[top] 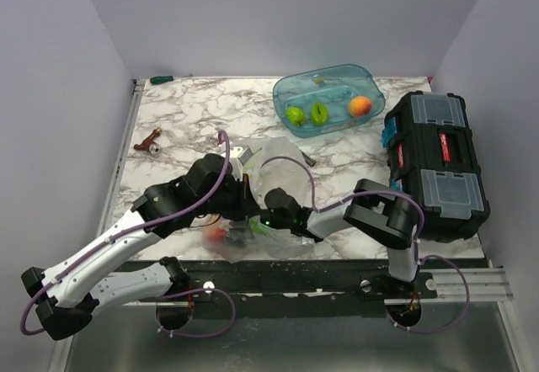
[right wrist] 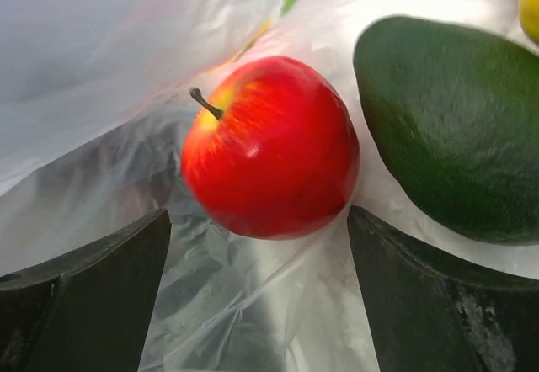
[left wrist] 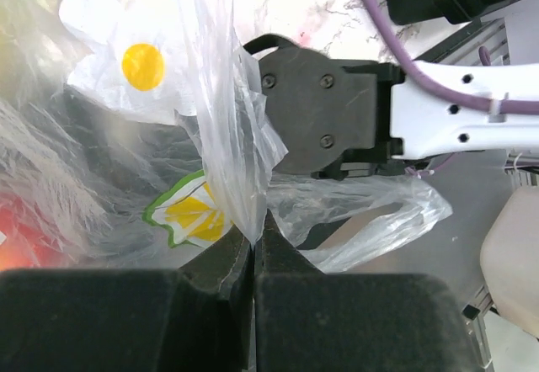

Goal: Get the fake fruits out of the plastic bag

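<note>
Two glossy fake fruits [right wrist: 337, 136], a red apple [right wrist: 269, 149] and a dark green avocado [right wrist: 455, 128], lie inside the lemon-printed plastic bag [left wrist: 227, 119]. The right gripper [right wrist: 257, 225] is spread wide at the apple, and the left gripper [left wrist: 254, 239] pinches the bag's film.

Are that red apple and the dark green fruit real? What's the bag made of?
The red apple looks like glossy plastic: even shine, bright highlight, though real can't be ruled out. The dark green fruit seems plastic too, duller, finely pebbled. The bag is thin clear plastic film: crinkled, see-through, printed with lemon slices.
</note>
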`<state>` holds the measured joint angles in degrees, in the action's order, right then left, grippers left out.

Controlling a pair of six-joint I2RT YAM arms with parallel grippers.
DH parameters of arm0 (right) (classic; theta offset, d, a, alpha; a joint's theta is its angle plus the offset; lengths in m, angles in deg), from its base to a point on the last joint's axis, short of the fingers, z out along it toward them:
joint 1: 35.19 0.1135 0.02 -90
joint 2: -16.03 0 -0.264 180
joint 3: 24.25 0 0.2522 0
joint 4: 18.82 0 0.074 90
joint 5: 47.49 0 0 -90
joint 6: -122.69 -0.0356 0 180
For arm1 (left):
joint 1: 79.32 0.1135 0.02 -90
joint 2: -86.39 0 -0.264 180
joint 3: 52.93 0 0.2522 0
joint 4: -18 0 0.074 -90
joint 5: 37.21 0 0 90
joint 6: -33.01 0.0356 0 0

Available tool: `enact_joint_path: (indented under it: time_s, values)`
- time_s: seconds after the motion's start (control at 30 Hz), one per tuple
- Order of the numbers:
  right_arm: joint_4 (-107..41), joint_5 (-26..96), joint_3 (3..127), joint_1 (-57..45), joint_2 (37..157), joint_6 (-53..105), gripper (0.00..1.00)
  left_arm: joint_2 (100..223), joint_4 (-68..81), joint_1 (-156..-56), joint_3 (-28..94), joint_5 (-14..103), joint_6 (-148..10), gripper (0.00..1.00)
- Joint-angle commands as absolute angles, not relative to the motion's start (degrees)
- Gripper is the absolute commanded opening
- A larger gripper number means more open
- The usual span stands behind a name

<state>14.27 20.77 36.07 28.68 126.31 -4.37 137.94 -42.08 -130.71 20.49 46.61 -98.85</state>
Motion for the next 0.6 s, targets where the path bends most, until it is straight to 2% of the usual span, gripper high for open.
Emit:
enact_joint_path:
  time_s: [0.0, 0.27, 0.57]
  values:
    - [21.9, 24.3, 35.1, 29.6, 130.4, -7.4, 0.9, 138.5, -39.0, -130.9, 19.7, 44.0, -99.7, 0.0]
    - [28.1, 36.0, 32.0, 29.6, 129.9, -13.4, 0.96, 137.3, -35.8, -131.5, 16.1, 42.1, -103.0, 0.0]
    - [28.6, 38.3, 33.7, 31.2, 132.6, -12.5, 0.99, 140.1, -34.8, -132.7, 17.9, 41.2, -102.5, 0.0]
